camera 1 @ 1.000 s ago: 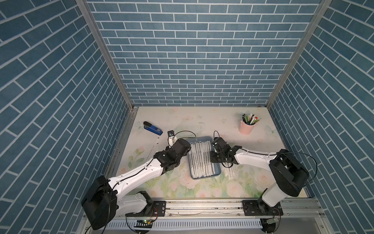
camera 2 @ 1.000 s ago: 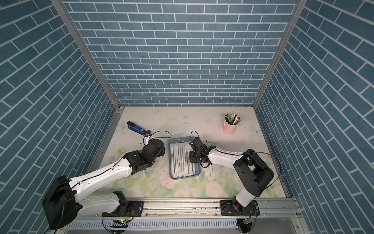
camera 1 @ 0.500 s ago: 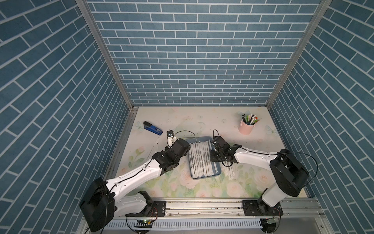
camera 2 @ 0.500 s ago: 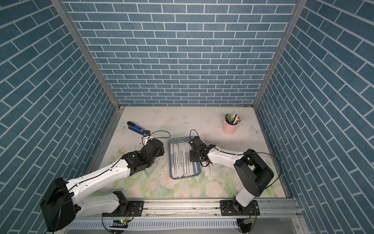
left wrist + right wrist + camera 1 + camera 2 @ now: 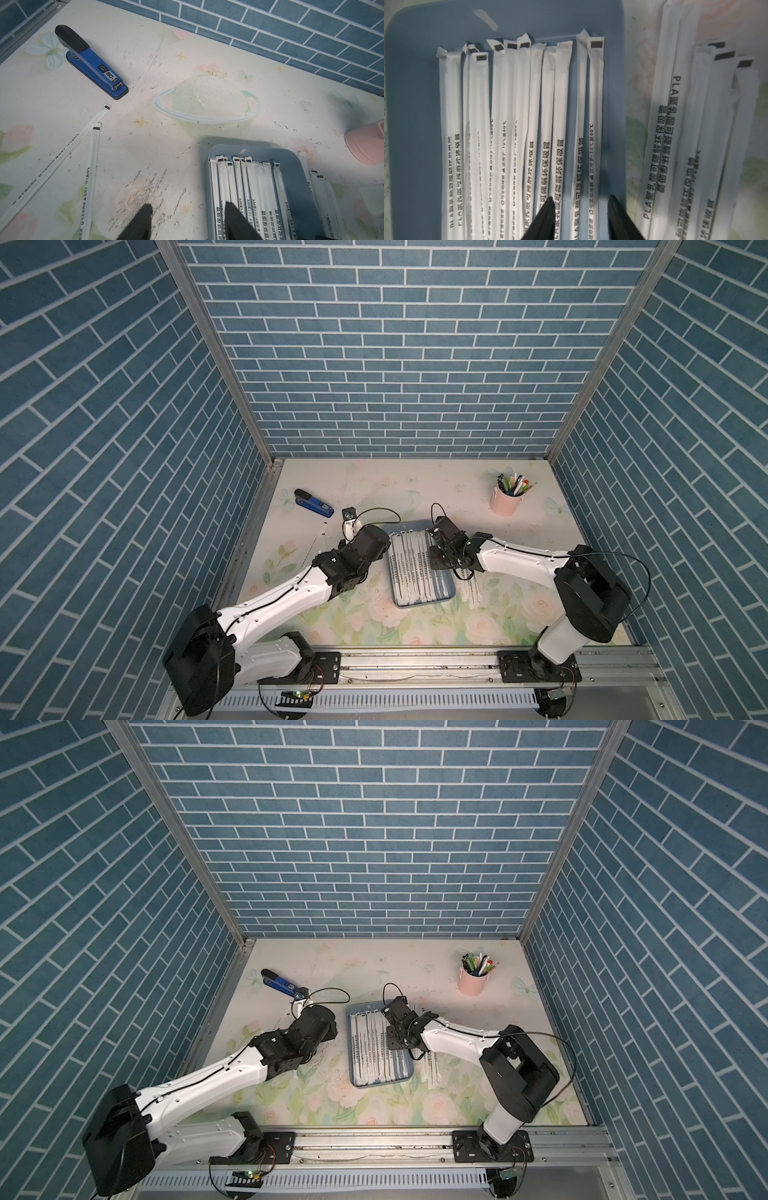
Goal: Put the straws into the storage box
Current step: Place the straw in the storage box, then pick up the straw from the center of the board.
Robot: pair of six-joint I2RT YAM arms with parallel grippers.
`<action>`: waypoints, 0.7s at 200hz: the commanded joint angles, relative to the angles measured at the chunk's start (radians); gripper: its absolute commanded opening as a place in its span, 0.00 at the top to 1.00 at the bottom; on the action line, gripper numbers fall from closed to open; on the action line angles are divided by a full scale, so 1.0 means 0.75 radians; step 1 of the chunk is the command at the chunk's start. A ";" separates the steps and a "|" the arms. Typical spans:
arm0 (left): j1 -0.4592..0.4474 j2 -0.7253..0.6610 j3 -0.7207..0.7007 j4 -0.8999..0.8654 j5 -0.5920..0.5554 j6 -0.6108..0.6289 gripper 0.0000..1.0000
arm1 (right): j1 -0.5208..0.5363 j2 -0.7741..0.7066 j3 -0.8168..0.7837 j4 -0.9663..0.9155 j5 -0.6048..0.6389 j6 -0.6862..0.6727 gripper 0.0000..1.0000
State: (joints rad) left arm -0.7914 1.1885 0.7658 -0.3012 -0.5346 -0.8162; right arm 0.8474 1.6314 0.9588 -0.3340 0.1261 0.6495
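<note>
Right gripper [image 5: 581, 209] parted above storage box [image 5: 413, 124], straws [image 5: 517, 124] lying beneath

Blue brick-pattern walls [image 5: 382, 364]; pale floral tabletop [image 5: 415, 485], scuffed.

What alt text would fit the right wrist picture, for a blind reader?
A blue-grey storage box holds a row of white-wrapped straws, side by side. More straws lie on the table beside it. The right tool, open, hangs over the boxed straws.
</note>
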 commanded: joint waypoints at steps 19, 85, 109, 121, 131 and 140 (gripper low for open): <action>0.004 -0.021 -0.022 -0.032 -0.026 -0.003 0.41 | 0.026 -0.011 0.057 -0.086 0.069 0.005 0.56; 0.214 -0.118 -0.136 -0.226 0.151 -0.047 0.61 | 0.028 -0.147 0.125 -0.074 0.024 0.015 0.71; 0.329 -0.160 -0.215 -0.232 0.236 -0.053 0.63 | 0.028 -0.169 0.109 -0.028 -0.008 0.022 0.80; 0.378 -0.151 -0.235 -0.206 0.264 -0.025 0.65 | 0.028 -0.165 0.108 -0.021 -0.015 0.024 0.81; 0.422 -0.123 -0.242 -0.181 0.289 0.005 0.66 | 0.028 -0.164 0.106 -0.015 -0.019 0.022 0.81; 0.461 -0.078 -0.239 -0.166 0.305 0.039 0.67 | 0.028 -0.165 0.107 -0.016 -0.019 0.016 0.81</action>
State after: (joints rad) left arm -0.5095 1.0832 0.5911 -0.4358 -0.3717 -0.8387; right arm 0.8639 1.5150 1.0332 -0.3546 0.1253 0.6567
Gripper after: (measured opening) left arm 0.343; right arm 0.189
